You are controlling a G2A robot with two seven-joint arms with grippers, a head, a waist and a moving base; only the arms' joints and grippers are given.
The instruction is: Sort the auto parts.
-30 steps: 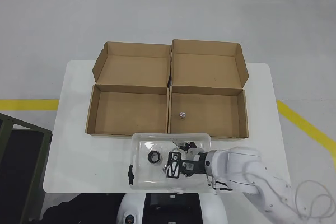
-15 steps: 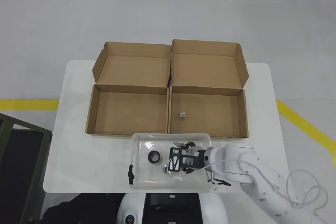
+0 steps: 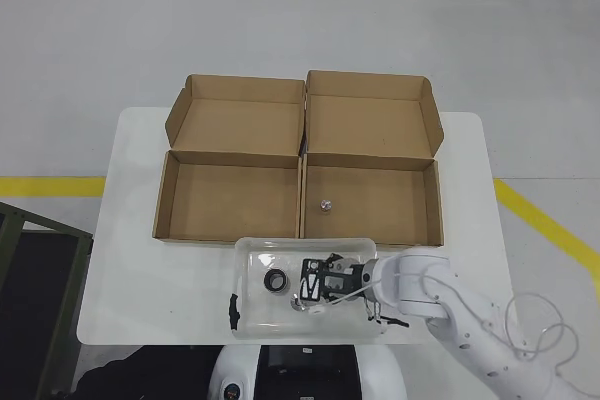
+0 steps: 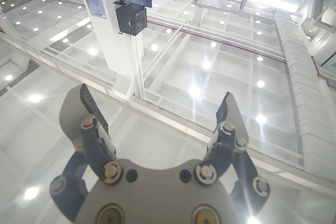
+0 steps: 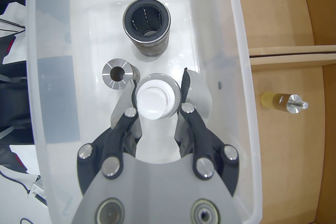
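Note:
My right gripper (image 5: 159, 84) is down inside the clear plastic bin (image 5: 241, 51), shut on a white round part with a clear rim (image 5: 155, 101); its fingers press the rim on both sides. Just beyond the fingertips lie a silver slotted sleeve (image 5: 116, 74) and a black-lined steel bearing (image 5: 147, 28). From above, the gripper (image 3: 313, 288) is mid-bin and the bearing (image 3: 274, 281) is to its left. A small yellow-and-silver threaded part (image 5: 283, 101) lies in the right cardboard box (image 3: 380, 205). My left gripper (image 4: 157, 109) is open, holds nothing, and points up at the ceiling.
Two open cardboard boxes stand side by side behind the bin (image 3: 242, 260), flaps folded back; the left box (image 3: 230, 200) holds nothing. The bin sits at the white table's (image 3: 130, 250) front edge. Bare table lies at both sides.
The right arm's forearm has swung outward to the right and the wrist has settled lower in the bin. The gripper stays over nearly the same spot.

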